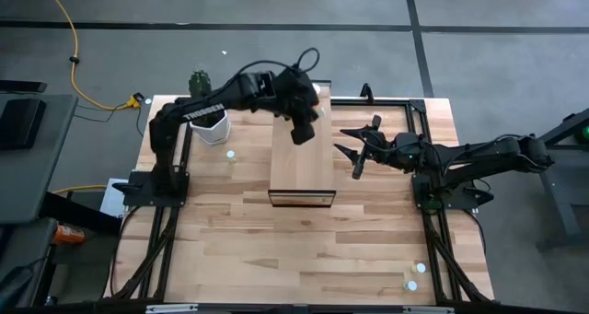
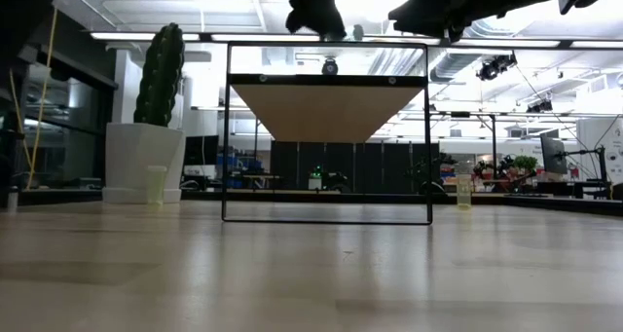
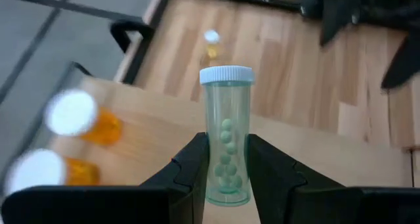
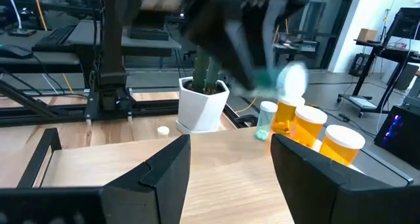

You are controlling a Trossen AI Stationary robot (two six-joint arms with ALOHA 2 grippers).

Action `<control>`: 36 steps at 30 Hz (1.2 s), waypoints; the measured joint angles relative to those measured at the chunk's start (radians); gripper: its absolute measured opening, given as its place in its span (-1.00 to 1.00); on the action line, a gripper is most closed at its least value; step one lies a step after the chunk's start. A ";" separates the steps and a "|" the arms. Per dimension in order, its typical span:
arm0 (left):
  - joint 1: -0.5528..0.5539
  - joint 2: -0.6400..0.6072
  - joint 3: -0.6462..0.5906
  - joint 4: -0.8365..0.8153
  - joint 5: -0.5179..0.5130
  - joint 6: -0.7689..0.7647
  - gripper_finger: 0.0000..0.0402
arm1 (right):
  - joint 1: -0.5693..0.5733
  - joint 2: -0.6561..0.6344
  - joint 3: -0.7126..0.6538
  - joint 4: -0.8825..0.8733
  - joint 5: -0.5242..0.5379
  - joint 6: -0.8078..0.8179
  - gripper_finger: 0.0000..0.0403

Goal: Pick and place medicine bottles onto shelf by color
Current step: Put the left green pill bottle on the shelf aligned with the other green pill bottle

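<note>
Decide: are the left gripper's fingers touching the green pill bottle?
Touching. The left wrist view shows both fingers of the left gripper pressed against the green bottle.

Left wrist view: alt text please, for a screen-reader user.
The left end effector grips a pale green bottle with a white cap, held tilted above the shelf. Two orange bottles sit on the shelf nearby; another bottle stands on the table beyond.

I see the wooden table carrying the shelf, a white cactus pot and loose bottles; orange bottles stand on the shelf top.
</note>
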 joint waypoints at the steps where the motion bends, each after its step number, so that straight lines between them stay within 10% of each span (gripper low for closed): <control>1: -0.004 -0.016 -0.046 0.032 0.001 0.005 -0.59 | 0.000 0.000 0.000 -0.002 0.000 0.000 0.01; 18: -0.070 -0.344 -0.779 0.902 0.114 0.008 -0.59 | -0.073 0.174 0.000 0.400 -0.105 0.068 0.01; 36: -0.075 -0.345 -0.824 1.136 0.099 -0.012 -0.59 | -0.138 0.248 0.031 0.604 -0.213 0.161 0.01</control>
